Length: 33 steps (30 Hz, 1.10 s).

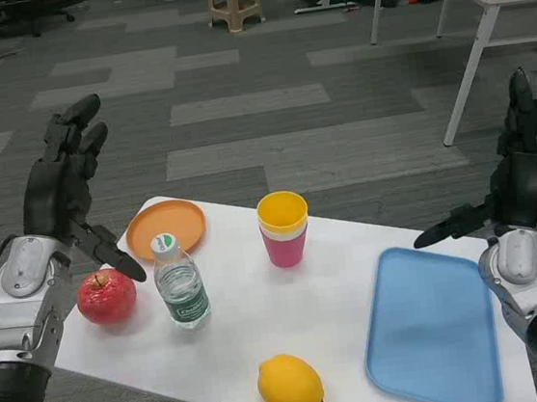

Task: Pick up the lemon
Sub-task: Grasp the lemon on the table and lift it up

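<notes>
Bottle (181, 288) label unreadable; lemon (290, 385) sits unmarked near table (261, 308) edge.

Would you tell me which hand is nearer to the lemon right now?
Left, narrowly. The left hand is raised above the apple, up-left of the lemon; the right hand hovers beyond the tray, up-right.

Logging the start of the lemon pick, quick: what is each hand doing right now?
Left hand: open, holding nothing, raised above the round red apple.
Right hand: open, holding nothing, beside the flat blue plastic tray.
</notes>
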Tool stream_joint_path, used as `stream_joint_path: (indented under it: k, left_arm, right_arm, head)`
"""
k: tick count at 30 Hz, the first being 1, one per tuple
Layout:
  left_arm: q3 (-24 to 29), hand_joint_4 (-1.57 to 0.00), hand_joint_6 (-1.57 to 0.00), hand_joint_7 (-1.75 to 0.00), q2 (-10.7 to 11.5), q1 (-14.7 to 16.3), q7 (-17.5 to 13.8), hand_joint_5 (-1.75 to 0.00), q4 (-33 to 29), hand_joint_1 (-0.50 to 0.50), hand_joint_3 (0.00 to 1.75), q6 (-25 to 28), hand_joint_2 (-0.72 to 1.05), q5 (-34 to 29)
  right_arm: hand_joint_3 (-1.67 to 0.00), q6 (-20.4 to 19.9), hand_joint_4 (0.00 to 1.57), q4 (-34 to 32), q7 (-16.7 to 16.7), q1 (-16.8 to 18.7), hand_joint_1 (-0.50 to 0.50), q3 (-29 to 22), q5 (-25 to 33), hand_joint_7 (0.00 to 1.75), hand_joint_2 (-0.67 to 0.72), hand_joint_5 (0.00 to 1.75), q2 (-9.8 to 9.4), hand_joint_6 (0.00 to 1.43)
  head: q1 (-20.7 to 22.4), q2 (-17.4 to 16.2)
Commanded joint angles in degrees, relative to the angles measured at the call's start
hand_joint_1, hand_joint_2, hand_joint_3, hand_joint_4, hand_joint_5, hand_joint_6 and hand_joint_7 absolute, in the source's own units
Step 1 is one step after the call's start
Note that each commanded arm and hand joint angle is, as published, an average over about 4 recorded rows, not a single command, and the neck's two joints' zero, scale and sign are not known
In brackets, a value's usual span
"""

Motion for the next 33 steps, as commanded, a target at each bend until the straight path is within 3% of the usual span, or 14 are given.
stream_joint_path:
  k: [1, 2, 3, 17, 27, 29, 33]
  left_arm:
    - [-7.73, 0.0, 0.0, -0.35, -11.06, -3.15, 10.23, -0.21, 14.1, -0.48, 0.09, -26.57, -0.02, -19.64]
    - [-7.73, 0.0, 0.0, -0.35, -11.06, -3.1, 10.23, -0.21, 14.03, -0.48, 0.09, -26.57, -0.02, -19.64]
    - [-7.73, 0.0, 0.0, -0.35, -11.06, -3.04, 10.23, -0.21, 13.94, -0.48, 0.09, -26.57, -0.02, -19.64]
    - [-7.71, 0.0, 0.0, -0.35, -11.15, -2.6, 10.23, -0.21, 13.35, -0.48, 0.09, -26.48, -0.02, -19.71]
    - [-7.73, 0.0, 0.0, -0.33, -10.54, -2.69, 9.75, -0.21, 13.5, -0.48, 0.09, -25.34, -0.02, -19.77]
    - [-7.73, 0.0, 0.0, -0.3, -8.95, -2.64, 8.78, -0.21, 13.33, -0.48, 0.09, -23.5, -0.02, -19.82]
    - [-7.91, 0.0, 0.0, -0.3, -2.89, -1.89, 4.34, -0.21, 10.65, -0.47, 0.09, -15.15, -0.02, -20.04]
  right_arm:
    - [0.0, 5.72, 0.0, -22.35, -4.09, 2.85, -0.29, -15.42, -17.05, 0.0, 0.49, 0.0, 5.44, 0.0]
    - [0.0, 5.73, 0.0, -22.35, -4.09, 2.85, -0.29, -15.42, -16.99, 0.0, 0.5, 0.0, 5.44, 0.0]
    - [0.0, 5.75, 0.0, -22.35, -4.09, 2.85, -0.29, -15.42, -16.93, 0.0, 0.49, 0.0, 5.44, 0.0]
    - [0.0, 5.95, 0.0, -22.44, -3.94, 2.93, -0.25, -14.91, -16.07, 0.0, 0.41, 0.0, 4.93, 0.0]
    - [0.0, 7.97, 0.0, -22.44, -0.97, 3.77, -0.21, -13.44, -14.0, 0.0, 0.34, 0.0, 3.77, 0.0]
    - [0.0, 8.63, 0.0, -22.44, 0.35, 4.03, -0.21, -12.47, -12.82, 0.0, 0.33, 0.0, 2.84, 0.0]
    - [0.0, 10.17, 0.0, -22.26, 3.64, 4.69, -0.18, -8.87, -8.95, 0.0, 0.28, 0.0, -0.1, 0.0]
  head:
    - [-15.77, 1.03]
    - [-14.23, 0.93]
    - [-9.58, 0.65]
    - [-9.74, -1.72]
    - [-8.56, -7.05]
    - [-7.99, -8.81]
    - [-6.69, -12.29]
